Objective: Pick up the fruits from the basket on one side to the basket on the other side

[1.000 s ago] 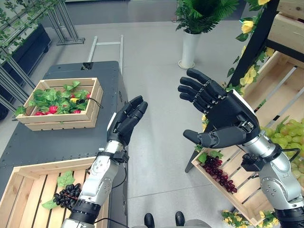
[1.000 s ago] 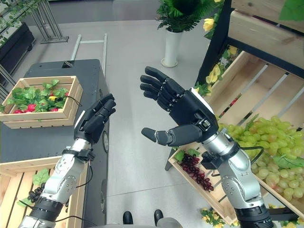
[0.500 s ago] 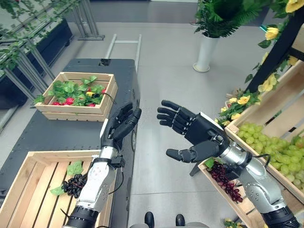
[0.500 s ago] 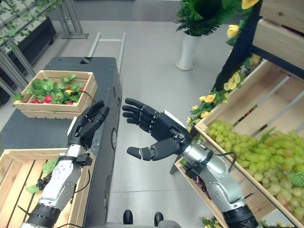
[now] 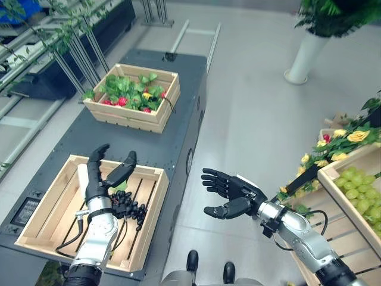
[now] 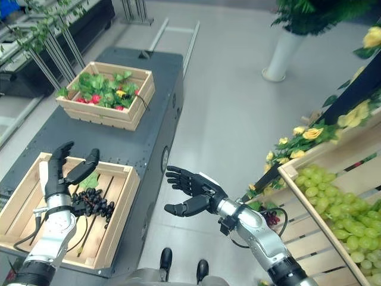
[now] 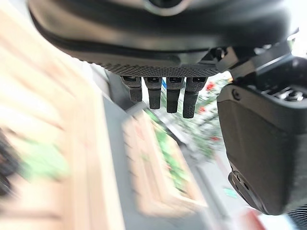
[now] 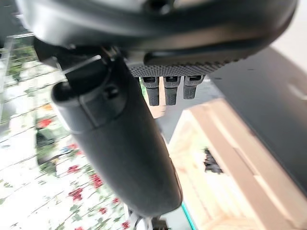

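Evidently neither hand held fruit: the left hand (image 5: 102,179) hovered with fingers straight and thumb spread well above the dark grape bunch (image 5: 127,205), which lay in the near slatted crate (image 5: 62,190) on the black cart (image 5: 178,128), probably because that was the next fruit to grasp. The right hand (image 5: 229,192) hung over the floor between cart and shelf, palm inward and fingers loosely apart, empty, well short of the green grapes (image 5: 360,193) in the shelf crate (image 5: 336,173).
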You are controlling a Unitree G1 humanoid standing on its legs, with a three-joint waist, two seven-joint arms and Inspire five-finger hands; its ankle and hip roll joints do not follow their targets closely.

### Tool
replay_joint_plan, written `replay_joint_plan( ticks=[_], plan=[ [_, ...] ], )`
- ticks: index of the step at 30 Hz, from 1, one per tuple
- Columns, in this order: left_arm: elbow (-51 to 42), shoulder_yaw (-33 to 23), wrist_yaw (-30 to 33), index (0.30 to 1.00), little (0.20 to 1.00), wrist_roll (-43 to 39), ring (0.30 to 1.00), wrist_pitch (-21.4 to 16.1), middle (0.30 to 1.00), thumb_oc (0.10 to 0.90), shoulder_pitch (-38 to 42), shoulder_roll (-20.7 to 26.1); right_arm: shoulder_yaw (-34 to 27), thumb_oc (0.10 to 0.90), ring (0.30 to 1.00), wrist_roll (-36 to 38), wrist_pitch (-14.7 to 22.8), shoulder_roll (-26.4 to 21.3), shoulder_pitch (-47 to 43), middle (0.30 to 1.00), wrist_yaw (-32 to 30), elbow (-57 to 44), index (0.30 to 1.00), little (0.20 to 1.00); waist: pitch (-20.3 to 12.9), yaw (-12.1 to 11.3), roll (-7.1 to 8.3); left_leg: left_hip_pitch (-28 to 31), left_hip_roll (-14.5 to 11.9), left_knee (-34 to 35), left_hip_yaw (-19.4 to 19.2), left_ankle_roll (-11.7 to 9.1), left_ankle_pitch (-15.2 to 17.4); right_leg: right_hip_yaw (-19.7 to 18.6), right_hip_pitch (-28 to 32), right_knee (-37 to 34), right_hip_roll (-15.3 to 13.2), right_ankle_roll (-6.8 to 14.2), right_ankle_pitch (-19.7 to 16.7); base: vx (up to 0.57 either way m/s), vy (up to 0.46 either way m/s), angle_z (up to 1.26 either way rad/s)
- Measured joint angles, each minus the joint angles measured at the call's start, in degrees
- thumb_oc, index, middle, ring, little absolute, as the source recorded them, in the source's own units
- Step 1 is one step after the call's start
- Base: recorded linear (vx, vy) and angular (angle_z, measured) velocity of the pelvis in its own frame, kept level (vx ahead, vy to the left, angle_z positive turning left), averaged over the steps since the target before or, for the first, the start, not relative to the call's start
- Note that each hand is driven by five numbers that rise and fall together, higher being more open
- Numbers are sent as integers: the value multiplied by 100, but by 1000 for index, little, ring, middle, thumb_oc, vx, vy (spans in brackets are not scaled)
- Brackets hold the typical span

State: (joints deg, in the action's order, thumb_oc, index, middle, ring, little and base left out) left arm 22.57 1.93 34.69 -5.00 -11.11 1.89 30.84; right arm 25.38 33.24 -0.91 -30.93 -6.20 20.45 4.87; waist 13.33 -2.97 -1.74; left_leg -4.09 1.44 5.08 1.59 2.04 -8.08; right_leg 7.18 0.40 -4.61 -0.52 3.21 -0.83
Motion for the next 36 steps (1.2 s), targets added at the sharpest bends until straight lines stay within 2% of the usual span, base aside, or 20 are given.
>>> replay_joint_plan(
  ticks=[3,5,7,9,13,18,20,23,29,36],
  plan=[
    [208,132,271,900,900,310,900,51,900,800,182,393,69,800,900,-214,20,-22,-293,900,-266,251,900,900,564,-12,-72,-309,-17,-108,147,-107,-70,144,-262,148,22,-9,4,-96,18,20],
    [356,180,305,900,900,538,900,105,900,800,379,639,70,800,900,-420,24,-36,-394,900,-463,430,900,900,888,-133,-58,-420,-41,-148,148,-143,-87,142,-439,315,52,-52,40,-85,31,9],
    [680,301,334,900,900,785,900,113,900,800,623,1125,80,800,900,-592,121,-107,-560,900,-639,618,900,900,1289,-145,-36,-641,-44,-310,200,-148,-86,160,-744,695,53,-123,137,-50,31,9],
    [865,323,332,900,900,891,900,218,900,800,852,1308,75,800,900,-592,121,-208,-620,900,-720,690,900,900,1542,-156,-30,-717,-45,-343,228,-153,-92,158,-894,912,54,-129,221,-96,60,7],
    [1256,657,283,900,900,1683,900,441,900,800,1039,1832,53,800,900,-591,144,-289,-566,900,-804,856,900,900,1663,-127,77,-971,4,-483,258,-137,-111,136,-1373,1567,-28,-138,524,-71,79,7],
    [1489,1337,69,900,900,2820,900,1071,900,800,1355,2269,-2,800,900,-646,176,-503,-577,900,-804,865,900,900,1666,-110,85,-1322,54,-680,274,-162,-93,134,-1907,2185,-108,-179,772,-27,77,4],
    [1463,1535,1,900,900,3142,900,1388,900,800,1518,2314,-11,800,900,-656,183,-598,-622,900,-803,842,900,900,1667,-95,87,-1569,78,-830,269,-170,-93,133,-2209,2458,-152,-207,847,-23,73,2],
    [1635,1761,-3,900,900,3468,900,1470,900,800,1758,2352,-15,800,900,-632,182,-694,-671,900,-804,853,900,900,1676,-59,99,-1836,89,-994,266,-193,-87,135,-2510,2718,-185,-253,898,-13,88,2],
    [1803,1857,180,900,900,3740,900,1703,900,800,1912,2368,-40,800,900,-606,198,-688,-682,900,-806,851,900,900,1707,177,152,-2470,125,-1539,192,-256,17,110,-3157,3309,-247,-330,1037,0,56,1],
    [1807,1968,564,900,900,3859,900,1976,900,800,2132,2363,-70,800,900,-565,185,-680,-590,900,-815,844,900,900,1714,216,168,-2946,69,-1856,104,-284,62,86,-3667,3631,-231,-407,1114,0,30,-2]
  ],
)
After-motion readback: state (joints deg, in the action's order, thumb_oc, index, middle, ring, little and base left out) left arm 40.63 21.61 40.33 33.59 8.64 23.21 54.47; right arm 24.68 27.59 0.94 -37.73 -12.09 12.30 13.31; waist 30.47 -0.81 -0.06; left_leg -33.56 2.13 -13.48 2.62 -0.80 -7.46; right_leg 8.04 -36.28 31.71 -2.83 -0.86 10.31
